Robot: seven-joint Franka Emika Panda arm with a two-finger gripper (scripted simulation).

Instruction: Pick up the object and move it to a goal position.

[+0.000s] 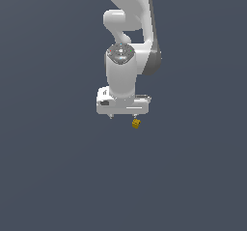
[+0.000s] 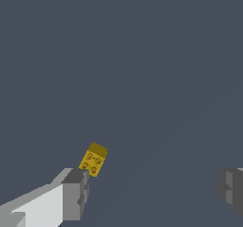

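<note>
The object is a tiny yellow-orange block with darker marks. In the exterior view it lies just below the white gripper, under the finger on that view's right. In the wrist view the block sits tilted right by the tip of one grey finger, outside the gap between the fingers. I cannot tell whether it touches that tip. The other finger is far off across the gap. The gripper is wide open and holds nothing.
A plain dark grey-blue surface fills both views. The white arm rises above the gripper in the exterior view. Nothing else shows.
</note>
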